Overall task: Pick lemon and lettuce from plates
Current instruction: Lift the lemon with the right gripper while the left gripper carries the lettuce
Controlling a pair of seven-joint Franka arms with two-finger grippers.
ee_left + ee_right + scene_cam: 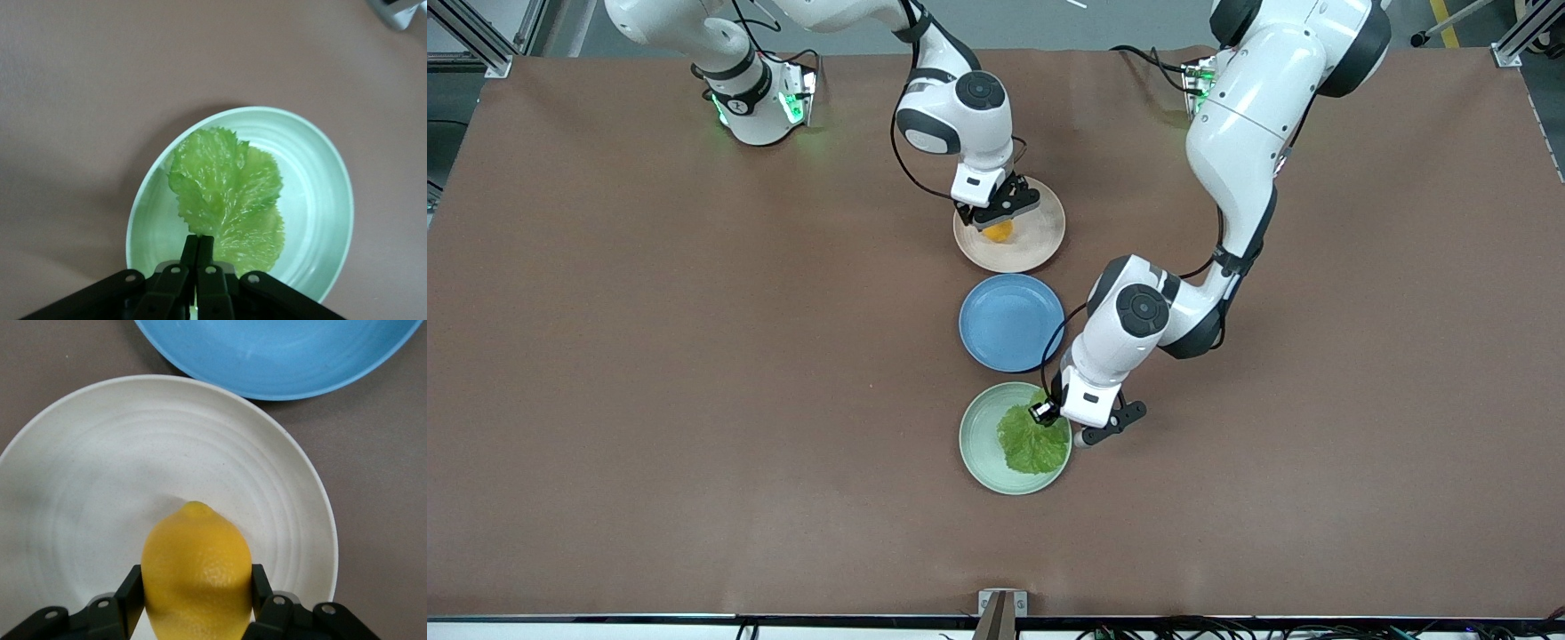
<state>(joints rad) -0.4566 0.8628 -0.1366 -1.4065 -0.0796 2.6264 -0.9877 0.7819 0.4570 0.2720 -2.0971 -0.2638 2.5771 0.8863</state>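
On the brown table (649, 356), three plates lie in a row running from the robots' bases toward the front camera: the beige-pink plate (1040, 240) farthest from it, a blue plate (1011, 322) in the middle, and the mint green plate (980, 440) nearest. The right gripper (997, 219) is down over the beige-pink plate, and its two fingers (130, 593) are closing in on opposite sides of the lemon (197, 570); in the right wrist view the fruit fills the gap between them, with the plate's ringed surface (100, 473) under it and the blue plate's rim (280, 360) just beside that plate. From these views it is not clear whether the lemon touches the plate or is lifted slightly off it. The left gripper (1054, 416) is at the edge of the mint green plate on the side toward the left arm's end of the table. In the left wrist view its fingers (198, 267) are pressed together, pinching the edge of the lettuce (227, 200). The crinkled leaf is spread over the middle of the mint green plate (320, 193), most of it lifted off the dish.
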